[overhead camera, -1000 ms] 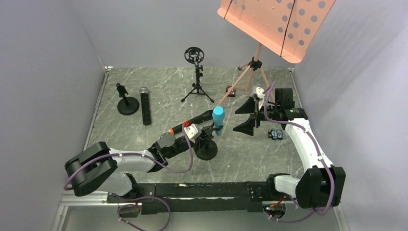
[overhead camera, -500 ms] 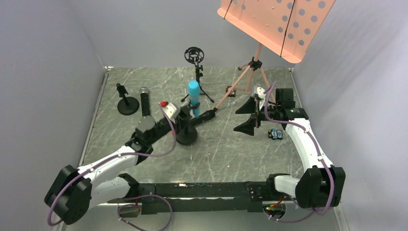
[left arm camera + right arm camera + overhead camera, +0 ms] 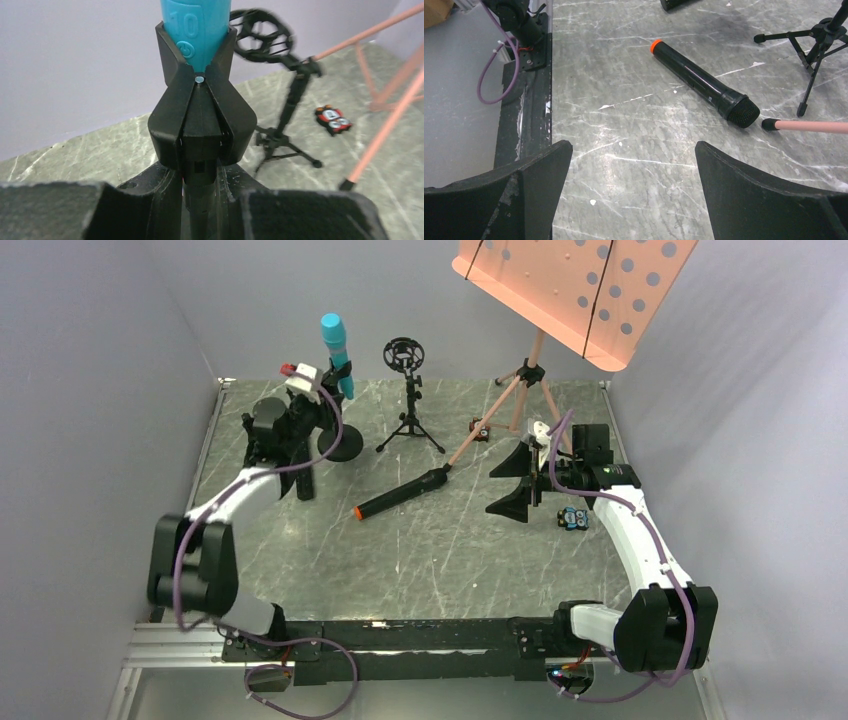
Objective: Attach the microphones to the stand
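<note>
Your left tool (image 3: pixel 325 420) is clenched on the stem of a clip stand (image 3: pixel 345 445), at the far left of the desk (image 3: pixel 450 560). The cyan microphone (image 3: pixel 335 340) stands almost upright in the clip of this stand. From the top view you cannot tell if the round base touches the desk. The left wrist view shows what the top view does not: the clip closes around the cyan body, and the fingers (image 3: pixel 75 210) press the stem below it.

Your right tool (image 3: pixel 520 482) is released, jaws wide, holding nothing. The black microphone with the orange end (image 3: pixel 400 495) lies flat on the desk, to the left of this tool. Its long axis runs diagonally, the mesh head toward the right tool and the orange end toward the near left. I judge the right arm is the nearer one for this pick-up. The right wrist view shows this microphone ahead of the open jaws and apart from them.
</note>
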`<state>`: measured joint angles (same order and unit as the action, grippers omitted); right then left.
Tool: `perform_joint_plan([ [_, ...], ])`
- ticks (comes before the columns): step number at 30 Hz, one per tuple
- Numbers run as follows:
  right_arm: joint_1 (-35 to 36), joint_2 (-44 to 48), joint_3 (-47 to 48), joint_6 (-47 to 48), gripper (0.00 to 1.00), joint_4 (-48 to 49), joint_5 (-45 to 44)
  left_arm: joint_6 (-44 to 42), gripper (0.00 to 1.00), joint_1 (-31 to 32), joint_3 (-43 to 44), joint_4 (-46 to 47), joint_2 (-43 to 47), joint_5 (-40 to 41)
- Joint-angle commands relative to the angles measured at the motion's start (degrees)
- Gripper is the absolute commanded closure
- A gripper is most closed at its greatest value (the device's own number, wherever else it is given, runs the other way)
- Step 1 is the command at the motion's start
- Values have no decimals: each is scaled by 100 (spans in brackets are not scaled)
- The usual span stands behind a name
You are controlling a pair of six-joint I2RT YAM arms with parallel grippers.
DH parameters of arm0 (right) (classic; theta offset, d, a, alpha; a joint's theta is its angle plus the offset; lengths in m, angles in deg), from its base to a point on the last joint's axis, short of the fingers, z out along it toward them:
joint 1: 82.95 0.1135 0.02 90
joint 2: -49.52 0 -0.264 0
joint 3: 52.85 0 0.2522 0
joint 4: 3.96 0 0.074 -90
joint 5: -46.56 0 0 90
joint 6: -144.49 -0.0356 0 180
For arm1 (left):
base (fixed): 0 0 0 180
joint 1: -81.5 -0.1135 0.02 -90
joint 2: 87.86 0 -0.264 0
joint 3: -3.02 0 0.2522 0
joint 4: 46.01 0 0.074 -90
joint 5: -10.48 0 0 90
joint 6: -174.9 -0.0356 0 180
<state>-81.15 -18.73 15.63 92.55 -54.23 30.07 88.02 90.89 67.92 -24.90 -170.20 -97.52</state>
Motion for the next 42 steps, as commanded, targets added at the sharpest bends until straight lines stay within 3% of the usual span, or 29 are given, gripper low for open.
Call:
perform_joint_plan([
  [1,-29,-45,161,248,1,-78,18,-196,100,-230,1075,1204,-1053,7],
  [10,-31,-178,127,158,1,30,-28,-44,100,-540,2722,1359,-2907,-104],
  [18,-31,-338,175,240,1,-62,-65,69,95,-563,2887,1395,-3479,-272],
  [20,-30,-347,171,238,1,-57,-61,92,86,-569,2716,1441,-3469,-256],
  [26,-31,-362,215,323,1,-159,-26,257,33,-605,2112,1627,-3125,-183],
  [28,-30,-330,207,320,1,-148,-37,277,24,-605,1908,1543,-2921,-137],
  [33,-31,-255,189,349,1,-145,-105,265,11,-605,1571,1089,-2318,12],
  [42,-31,-96,188,410,1,-176,-127,406,5,-605,1029,-373,-940,148],
])
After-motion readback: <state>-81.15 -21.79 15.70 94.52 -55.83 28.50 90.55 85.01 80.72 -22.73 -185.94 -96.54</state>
